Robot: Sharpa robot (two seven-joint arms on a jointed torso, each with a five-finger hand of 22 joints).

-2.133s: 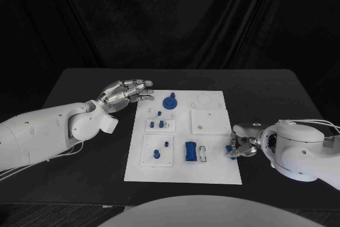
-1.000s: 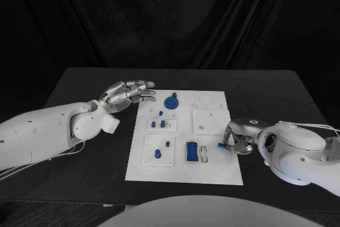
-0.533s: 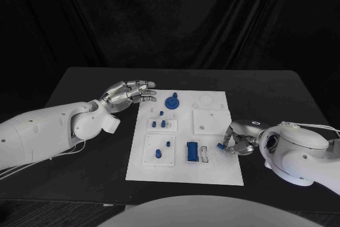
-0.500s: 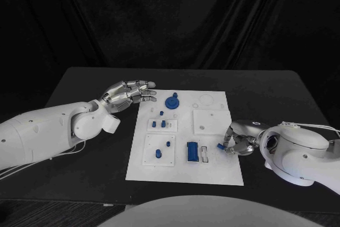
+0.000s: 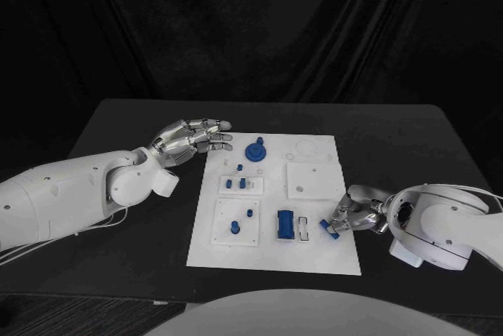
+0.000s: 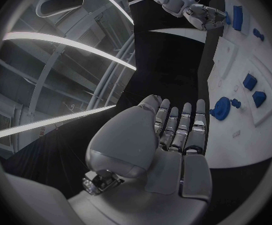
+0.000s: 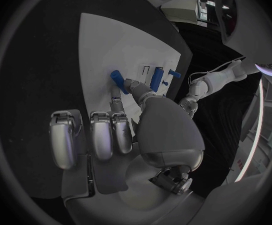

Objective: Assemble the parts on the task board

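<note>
Task board (image 5: 325, 252) awaits insertion: right hand (image 5: 356, 218) pinches blue part (image 5: 329, 230) beside its slot; left hand (image 5: 192, 140) hovers empty, fingers apart

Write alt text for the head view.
The right hand pinches a small blue part over the right edge of the white task board. The left hand hovers open by the board's far left corner; more blue parts sit on the board.

A white rectangular board (image 5: 315, 252) is laid lengthwise at the middle of the table. Small blue parts (image 5: 284, 225) are set in its raised white plates. One blue peg (image 5: 329, 230) is pinched near the board's right edge.
</note>
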